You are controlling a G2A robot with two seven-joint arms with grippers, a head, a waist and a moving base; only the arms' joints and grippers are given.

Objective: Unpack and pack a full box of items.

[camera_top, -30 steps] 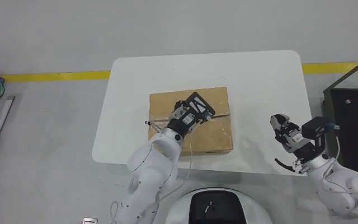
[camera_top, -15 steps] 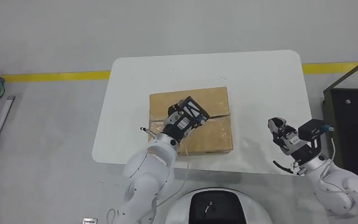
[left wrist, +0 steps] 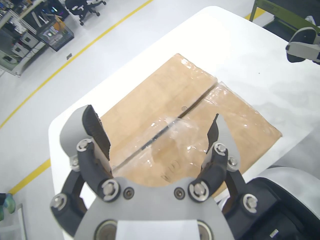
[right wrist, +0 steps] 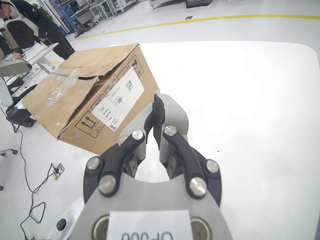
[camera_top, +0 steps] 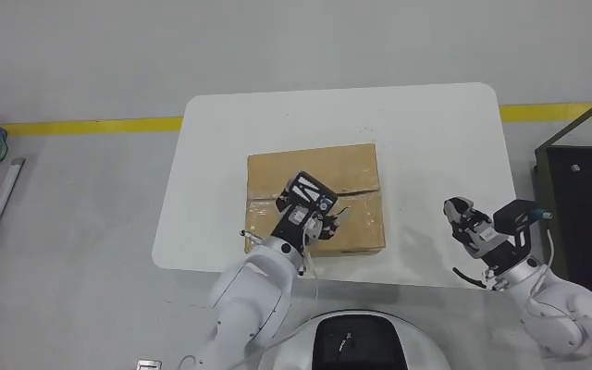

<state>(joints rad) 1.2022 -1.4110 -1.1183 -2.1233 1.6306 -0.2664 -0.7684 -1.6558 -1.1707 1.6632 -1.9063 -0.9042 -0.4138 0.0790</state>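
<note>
The cardboard box [camera_top: 347, 166] sits at the middle of the white desk [camera_top: 435, 120], its top flaps closed, with clear tape [left wrist: 175, 126] wrinkled along the centre seam. The left gripper [left wrist: 153, 116] hangs over the box's near half, at about 7 o'clock from the box's centre, fingers spread wide and holding nothing. The right gripper [right wrist: 157, 108] is at about 4 o'clock from the box, well apart from it above the desk's near right corner, its fingers pressed together and empty. A white label [right wrist: 118, 98] is on the box's side facing it.
</note>
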